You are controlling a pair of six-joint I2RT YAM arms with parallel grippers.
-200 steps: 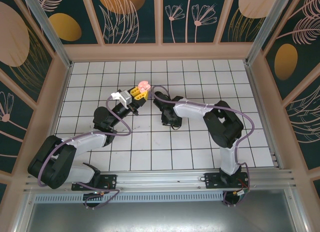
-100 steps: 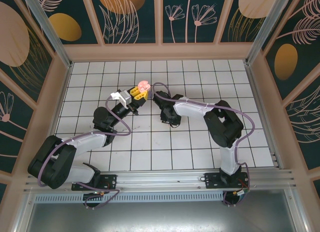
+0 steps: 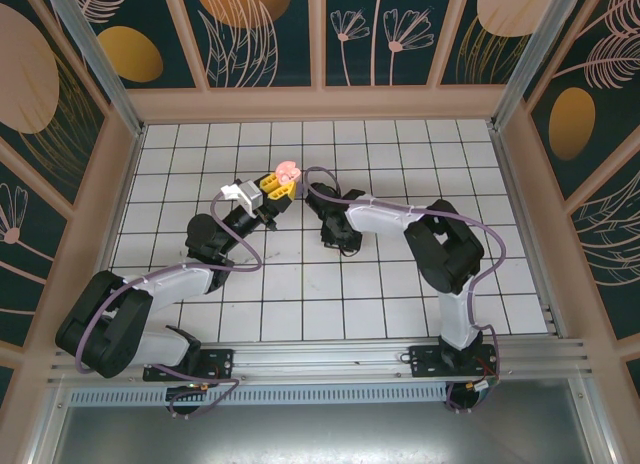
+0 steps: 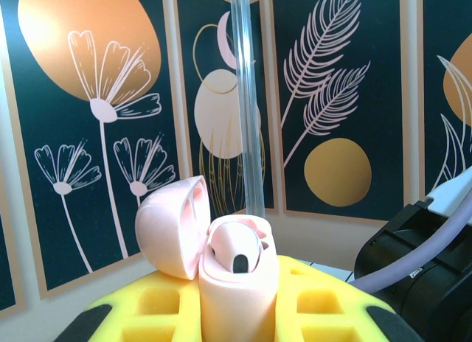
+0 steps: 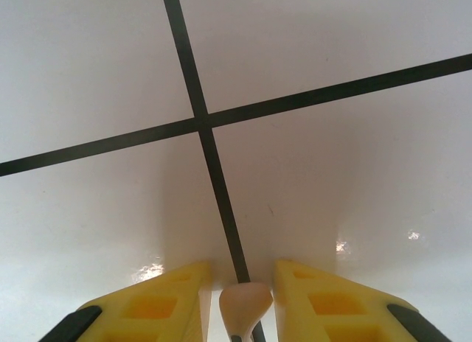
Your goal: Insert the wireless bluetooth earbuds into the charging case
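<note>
Pink plastic is being handled at both hands. The charging case [image 4: 236, 298] is being held upright in the left gripper [image 4: 236, 323], whose fingers are clamped tight against its sides. Its lid [image 4: 173, 228] is being left hinged open to one side, and one seated earbud [image 4: 234, 248] is already being carried in the mouth.

At the right gripper [image 5: 243, 290], a pale pink earbud [image 5: 245, 304] is being bracketed between the yellow fingers [image 5: 324, 298], just over the tiled floor [image 5: 310, 158]. The jaws are standing narrowly apart, and whether the pads are actually pinching the bud cannot be told.

The pickup of the second pink bud is being judged as the step in hand. A sure pinch is being called for next, then a lift and a carry across to the case, stem turned down toward a free well, which is not being shown clearly.

Bare tile is being offered ahead of the right fingers and to either side. The raised lid and the purple cable [image 3: 320, 172] looping beside the case are being judged the edges to clear.
</note>
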